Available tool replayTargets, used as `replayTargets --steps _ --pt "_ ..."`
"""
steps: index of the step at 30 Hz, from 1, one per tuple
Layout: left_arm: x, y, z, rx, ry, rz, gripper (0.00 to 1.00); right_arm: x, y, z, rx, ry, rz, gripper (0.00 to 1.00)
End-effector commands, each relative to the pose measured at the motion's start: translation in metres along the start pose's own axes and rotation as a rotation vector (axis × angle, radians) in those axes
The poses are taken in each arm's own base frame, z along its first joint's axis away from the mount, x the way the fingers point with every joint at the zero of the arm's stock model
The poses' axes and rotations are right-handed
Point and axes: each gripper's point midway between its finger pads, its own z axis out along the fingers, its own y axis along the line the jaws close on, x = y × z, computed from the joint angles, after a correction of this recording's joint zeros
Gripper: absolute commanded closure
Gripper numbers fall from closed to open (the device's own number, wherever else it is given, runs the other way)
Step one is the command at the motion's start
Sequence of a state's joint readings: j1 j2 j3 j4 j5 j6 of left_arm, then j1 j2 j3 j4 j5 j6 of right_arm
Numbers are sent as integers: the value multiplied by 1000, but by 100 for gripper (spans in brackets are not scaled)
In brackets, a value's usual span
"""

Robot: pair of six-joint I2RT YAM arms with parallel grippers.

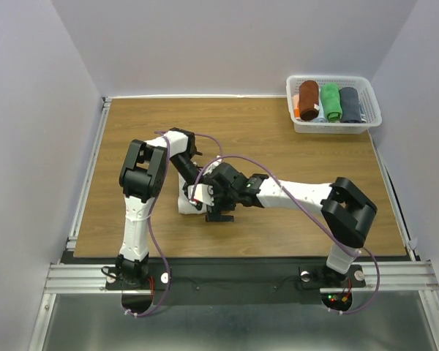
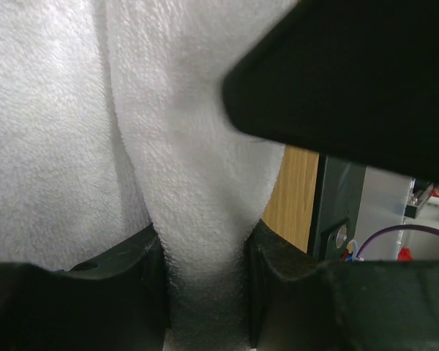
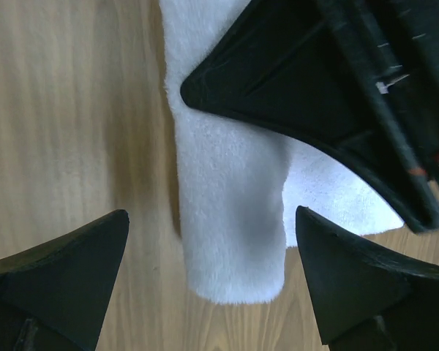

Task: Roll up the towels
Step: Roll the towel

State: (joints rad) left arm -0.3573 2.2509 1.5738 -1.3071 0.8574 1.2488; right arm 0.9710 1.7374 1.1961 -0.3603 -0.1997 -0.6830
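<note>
Left gripper is clenched on a pinched-up fold of the white towel; on my left wrist feed I see the cloth squeezed narrow between the two fingers. The right gripper is spread wide and grasps nothing. Its fingers straddle the rounded, doubled-over end of that towel, with bare wood of the table showing on both sides, so I read no contact there. From overhead, both arms meet over the towel near the middle of the table, toward the near edge. The dark blue-grey towel sits rolled in the white basket at the far right corner, next to a green towel and a rust-brown towel.
</note>
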Motion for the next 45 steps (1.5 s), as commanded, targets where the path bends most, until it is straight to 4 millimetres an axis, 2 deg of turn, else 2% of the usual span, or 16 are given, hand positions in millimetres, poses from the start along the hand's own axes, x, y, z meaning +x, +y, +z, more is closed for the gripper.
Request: replayTargets --steps 1,3,5,6,7,9,14,20,25,29,33,35,38,40,41,45 --pt "28 62 12 -120 128 129 63 -6 -23 21 120 -36 -120 0" --pt "28 62 12 -120 126 132 62 -1 -20 32 116 -37 -128 1" --pt "27 63 11 -124 124 132 62 2 -16 39 104 -41 -136 12" --pt "26 63 10 -128 121 138 61 6 -13 43 95 -37 -136 20" --pt "25 64 9 -135 119 136 59 7 -10 45 79 -42 -134 39" --pt "22 68 5 -157 97 136 54 10 -4 48 55 -40 -123 54" --pt "4 66 -22 -236 20 168 21 27 25 45 -49 -14 -55 99" --pt "-4 55 -65 -324 -36 204 2 48 59 27 -210 64 38 99" --pt "0 60 -105 -414 -72 205 2 62 81 11 -328 131 127 100" --pt "5 65 -155 -528 -145 196 2 62 83 7 -402 132 258 99" --pt "15 59 -187 -601 -249 182 2 54 83 2 -529 129 429 99" --pt "18 50 -196 -636 -279 188 2 41 75 1 -589 77 503 99" --pt "23 35 -202 -718 -318 208 2 43 74 -2 -684 74 627 100" --pt "29 31 -192 -772 -329 225 2 34 73 -6 -754 55 684 99" --pt "21 13 -201 -846 -336 286 2 31 69 -3 -790 32 711 100" --pt "27 -9 -165 -944 -277 400 1 34 70 -3 -889 40 805 100"
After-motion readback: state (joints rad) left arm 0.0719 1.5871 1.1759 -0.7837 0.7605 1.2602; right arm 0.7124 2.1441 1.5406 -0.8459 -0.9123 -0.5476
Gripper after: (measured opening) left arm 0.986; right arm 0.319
